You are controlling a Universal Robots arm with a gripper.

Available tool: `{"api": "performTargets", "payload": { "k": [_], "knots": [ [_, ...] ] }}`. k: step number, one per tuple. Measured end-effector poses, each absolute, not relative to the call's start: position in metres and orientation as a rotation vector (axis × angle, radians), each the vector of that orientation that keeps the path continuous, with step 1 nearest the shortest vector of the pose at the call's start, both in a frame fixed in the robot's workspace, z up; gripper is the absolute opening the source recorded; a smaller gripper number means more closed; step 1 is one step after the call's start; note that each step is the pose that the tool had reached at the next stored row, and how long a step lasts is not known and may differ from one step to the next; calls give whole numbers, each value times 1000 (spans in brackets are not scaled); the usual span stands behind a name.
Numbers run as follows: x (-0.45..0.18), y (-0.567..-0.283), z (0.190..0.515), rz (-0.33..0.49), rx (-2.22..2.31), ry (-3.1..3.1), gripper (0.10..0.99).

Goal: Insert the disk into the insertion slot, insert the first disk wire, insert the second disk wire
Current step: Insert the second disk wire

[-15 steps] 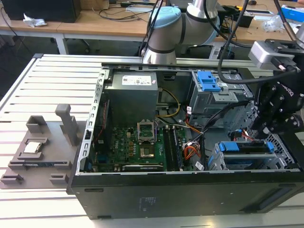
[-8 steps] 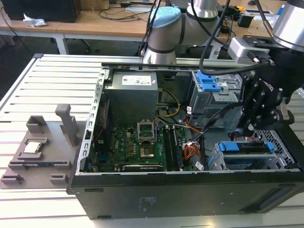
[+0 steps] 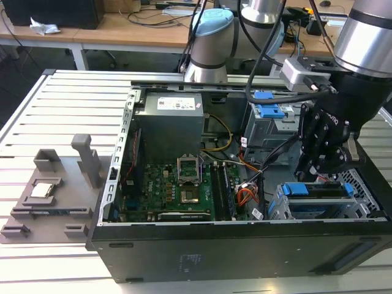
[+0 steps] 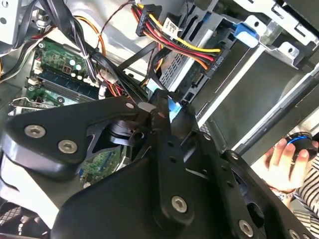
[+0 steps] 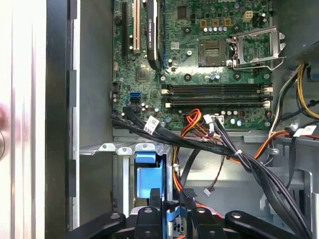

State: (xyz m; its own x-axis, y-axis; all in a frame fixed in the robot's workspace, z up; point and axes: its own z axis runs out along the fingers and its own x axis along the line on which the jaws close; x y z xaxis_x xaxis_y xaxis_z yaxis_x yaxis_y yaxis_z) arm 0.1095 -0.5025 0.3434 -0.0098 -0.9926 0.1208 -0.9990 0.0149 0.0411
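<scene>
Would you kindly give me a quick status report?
Gripper low over the disk in the insertion slot. Fingers part-open near something blue. Cable bundle close by.

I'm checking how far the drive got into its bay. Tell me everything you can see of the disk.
The disk stands on edge in the insertion slot of the grey perforated cage, at the exterior view's right, near the case's front corner. Its bright blue plastic caddy frames a dark top edge. The hand hangs directly over it; whether they touch is unclear. In the first wrist view its blue end sits in the metal bay, close to the hand's black links.
</scene>
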Motion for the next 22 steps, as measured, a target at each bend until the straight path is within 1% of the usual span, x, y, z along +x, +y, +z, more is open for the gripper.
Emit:
{"api": "performTargets", "payload": {
  "k": [2, 4, 9, 12, 13, 15, 20, 22],
  "knots": [
    [109, -502, 343, 85, 2126, -2152, 286],
    [109, -502, 343, 86, 2126, -2151, 149],
    [110, -502, 343, 87, 2126, -2150, 149],
    [122, -503, 343, 82, 2125, -2148, 149],
    [123, -507, 343, 76, 2128, -2151, 149],
    [123, -519, 343, 57, 2137, -2160, 149],
    [124, -525, 343, -20, 2174, -2194, 149],
    [124, -532, 343, -28, 2178, -2197, 149]
  ]
}}
